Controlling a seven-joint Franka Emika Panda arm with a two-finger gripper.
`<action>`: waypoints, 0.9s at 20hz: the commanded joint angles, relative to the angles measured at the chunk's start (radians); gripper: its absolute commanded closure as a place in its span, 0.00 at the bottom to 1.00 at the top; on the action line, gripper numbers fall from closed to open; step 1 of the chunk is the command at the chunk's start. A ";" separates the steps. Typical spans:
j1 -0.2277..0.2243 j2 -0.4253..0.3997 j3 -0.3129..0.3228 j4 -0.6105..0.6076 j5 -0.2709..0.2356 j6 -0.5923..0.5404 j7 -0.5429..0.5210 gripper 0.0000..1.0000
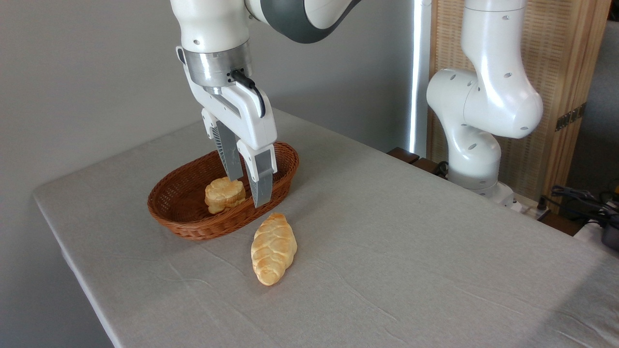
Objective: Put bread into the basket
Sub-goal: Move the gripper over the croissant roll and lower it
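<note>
You are looking at the wicker basket [186, 227] holding a round bun [224, 194], the gripper [248, 189] hanging over it with fingers parted, grasping nothing. The braided loaf [273, 248] is lying on the tablecloth just beside the rim; golden, knobbly, probably light and crushable, so be pinching its middle gently.

The shallow oval reddish-brown woven wicker basket [193, 205] sits on the grey cloth-covered surface [411, 251], toward its left rear part. Inside the basket lies a small round golden bun [224, 194], flat on the bottom. The elongated golden-yellow braided loaf [273, 248] lies on the surface just in front of the basket and to its right, close to the rim. The white two-finger claw [247, 188] hangs over the basket, just right of the bun. The arm's white base [476, 164] stands behind the surface's right edge.
</note>
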 commanded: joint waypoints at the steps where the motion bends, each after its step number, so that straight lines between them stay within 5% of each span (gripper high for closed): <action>1: 0.004 0.002 0.012 -0.046 -0.009 0.014 0.002 0.00; 8: 0.002 0.008 0.049 -0.113 -0.019 0.063 -0.360 0.01; 11: -0.001 0.005 0.049 -0.191 -0.033 0.208 -0.495 0.02; 18: -0.003 0.008 0.049 -0.247 -0.026 0.270 -0.535 0.00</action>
